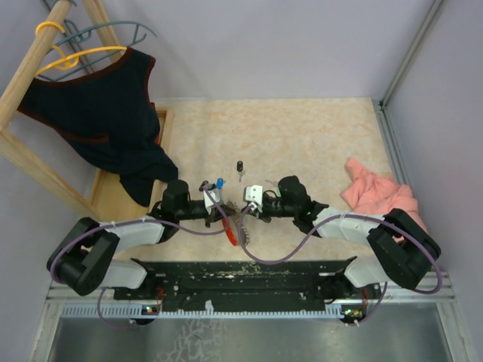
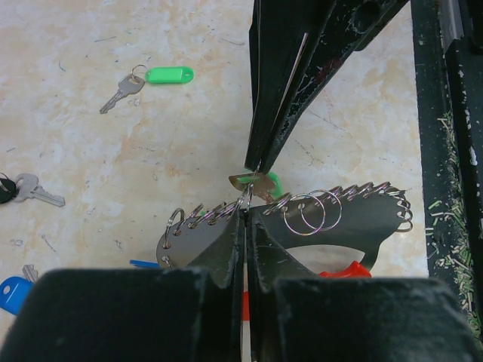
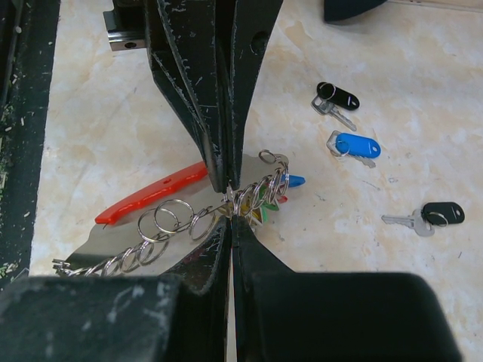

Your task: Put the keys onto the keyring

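Keyring point(image 2: 355, 226): held between your two arms.
Left gripper point(image 2: 245, 220): closed on its grey strip.
Right gripper point(image 3: 230, 219): closed, pinching green-headed key point(image 2: 270, 182).
Left wrist view only: you see loose green key point(image 2: 167, 75).

The keyring point(image 1: 230, 228) is held above the table point(image 1: 302, 136) near its front edge, between the left gripper point(image 1: 223, 205) and right gripper point(image 1: 249, 202). Loose keys point(image 1: 240, 167) lie just behind it, a cloth point(image 1: 377, 196) far right, a hung garment point(image 1: 98, 113) back left.
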Tool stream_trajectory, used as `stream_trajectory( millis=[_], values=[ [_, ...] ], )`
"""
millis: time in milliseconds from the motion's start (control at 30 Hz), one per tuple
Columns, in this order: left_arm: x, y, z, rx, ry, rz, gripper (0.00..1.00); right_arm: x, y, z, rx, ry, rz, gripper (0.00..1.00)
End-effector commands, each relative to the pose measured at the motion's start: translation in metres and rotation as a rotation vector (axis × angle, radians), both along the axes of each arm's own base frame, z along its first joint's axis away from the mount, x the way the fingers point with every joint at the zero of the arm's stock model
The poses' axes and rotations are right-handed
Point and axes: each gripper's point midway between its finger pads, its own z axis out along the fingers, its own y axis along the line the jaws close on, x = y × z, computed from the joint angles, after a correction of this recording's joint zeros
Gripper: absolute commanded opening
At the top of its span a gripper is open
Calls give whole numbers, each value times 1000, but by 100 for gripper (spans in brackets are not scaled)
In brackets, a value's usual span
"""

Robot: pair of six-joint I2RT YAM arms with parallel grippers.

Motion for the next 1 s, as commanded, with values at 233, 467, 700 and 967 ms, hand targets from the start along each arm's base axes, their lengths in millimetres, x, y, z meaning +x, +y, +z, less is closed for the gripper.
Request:
stream_trajectory(
  millis=[233,467,700,967],
  values=[
    [-1,-8,15,-31,-40,-42,2,2,7,12,42,-7,22,0],
    [-1,-8,16,-35,-40,-47,2,2,9,13,51,0,25,0],
    [-5,-9,18,-45,-42,-69,2,4,12,16,74,9,18,0],
    [-8,-10,19,-51,-39,-87,2,3,17,23,112,7,44,0]
  ],
)
